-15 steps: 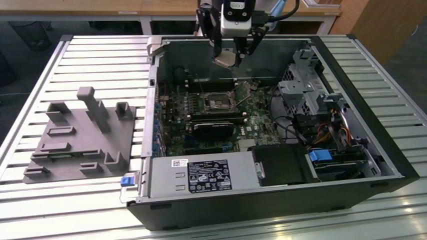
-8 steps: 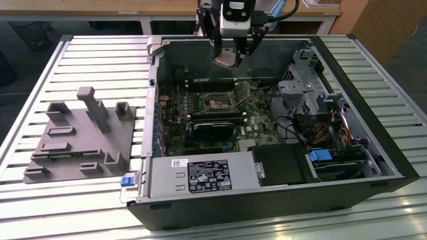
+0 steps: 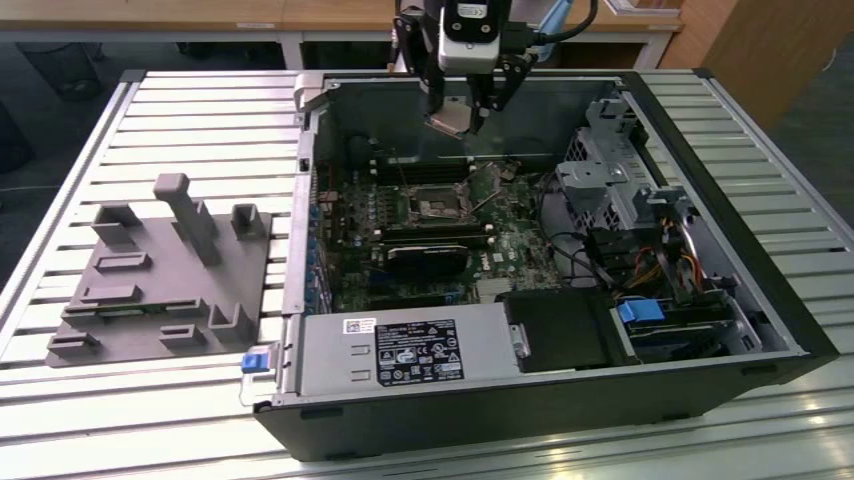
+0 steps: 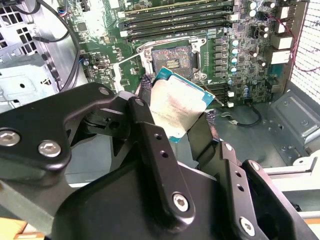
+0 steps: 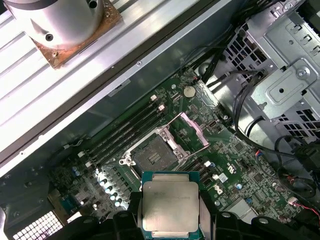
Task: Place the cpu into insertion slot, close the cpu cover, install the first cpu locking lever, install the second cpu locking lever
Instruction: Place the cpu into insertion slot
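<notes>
Gripper [image 4: 177, 106] links, black and bolted, lie closest in the second wrist view. The jaws are pinched narrowly onto two opposite edges of the cpu [image 4: 175, 110], with a fingertip [image 4: 145, 86] pressed against one side. The chip is tilted, its silver-grey top face showing and a blue-green edge around it. It hangs in the air above the green motherboard [image 4: 235, 80], clear of the insertion slot [image 4: 172, 62], whose dark centre is bare. Long black memory slots [image 4: 175, 20] run just beyond the socket.

In the first wrist view the cpu [image 5: 169, 205] sits between the black fingers, and the insertion slot [image 5: 152, 155] lies open on the board. The cpu cover [image 5: 192, 129] is swung up on its hinge at one side of the socket.

In the exterior view the gripper [image 3: 461, 112] holds the chip over the open computer case [image 3: 534, 425], above the socket [image 3: 438, 207]. The case holds the motherboard, a black graphics card [image 3: 427, 262], a labelled power supply [image 3: 400, 355] and metal drive cages [image 3: 614, 185]. A grey fixture block [image 3: 160, 270] rests on the slatted table [image 3: 134, 100] at the exterior view's left, close beside the case.
</notes>
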Controlling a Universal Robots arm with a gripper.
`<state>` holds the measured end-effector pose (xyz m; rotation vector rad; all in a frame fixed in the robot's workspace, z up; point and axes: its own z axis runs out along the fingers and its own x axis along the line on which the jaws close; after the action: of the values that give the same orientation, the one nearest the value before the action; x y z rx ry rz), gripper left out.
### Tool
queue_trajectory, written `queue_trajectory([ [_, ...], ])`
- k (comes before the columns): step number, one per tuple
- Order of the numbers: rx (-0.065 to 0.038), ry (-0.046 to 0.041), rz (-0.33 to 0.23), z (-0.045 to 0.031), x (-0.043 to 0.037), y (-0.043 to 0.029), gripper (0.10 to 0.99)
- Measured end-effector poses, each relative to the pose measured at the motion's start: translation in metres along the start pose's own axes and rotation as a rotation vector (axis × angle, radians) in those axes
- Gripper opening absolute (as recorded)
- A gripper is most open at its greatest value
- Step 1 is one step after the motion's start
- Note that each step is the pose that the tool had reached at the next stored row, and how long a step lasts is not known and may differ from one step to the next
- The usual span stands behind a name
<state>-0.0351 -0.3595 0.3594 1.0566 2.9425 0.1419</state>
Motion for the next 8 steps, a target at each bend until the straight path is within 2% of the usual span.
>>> queue_trajectory([
  [8, 0.0, -0.0014, 0.015, 0.0001, 0.0, 0.0, 0.537],
])
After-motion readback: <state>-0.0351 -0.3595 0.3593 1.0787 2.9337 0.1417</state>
